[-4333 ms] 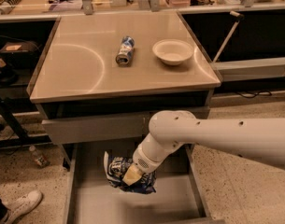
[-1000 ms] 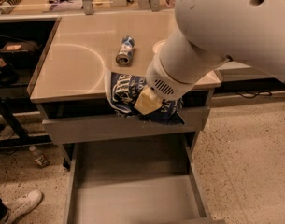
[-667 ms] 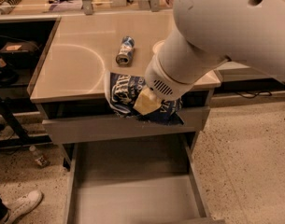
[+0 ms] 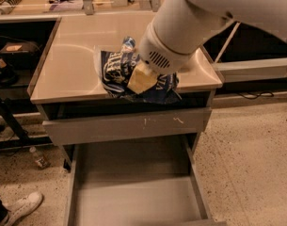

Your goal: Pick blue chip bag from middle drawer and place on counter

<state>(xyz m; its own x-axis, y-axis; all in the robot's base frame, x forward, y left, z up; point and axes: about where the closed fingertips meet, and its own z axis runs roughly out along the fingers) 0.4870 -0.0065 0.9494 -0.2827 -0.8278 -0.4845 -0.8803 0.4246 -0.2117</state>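
Observation:
The blue chip bag, crumpled navy foil with white lettering, hangs over the front part of the counter. My gripper is shut on it from the right, with one tan finger pressed against the foil. The big white arm reaches in from the upper right and hides the counter's right half. Below, the middle drawer stands pulled out, and its grey floor is bare.
A small blue-and-white can peeks out just behind the bag. The top drawer with white scratches is closed. A white shoe and a small bottle lie on the floor at the left. Dark shelving flanks both sides.
The gripper has carried the bag up and back, from in front of the counter's edge to over its top. The arm now covers the white bowl.

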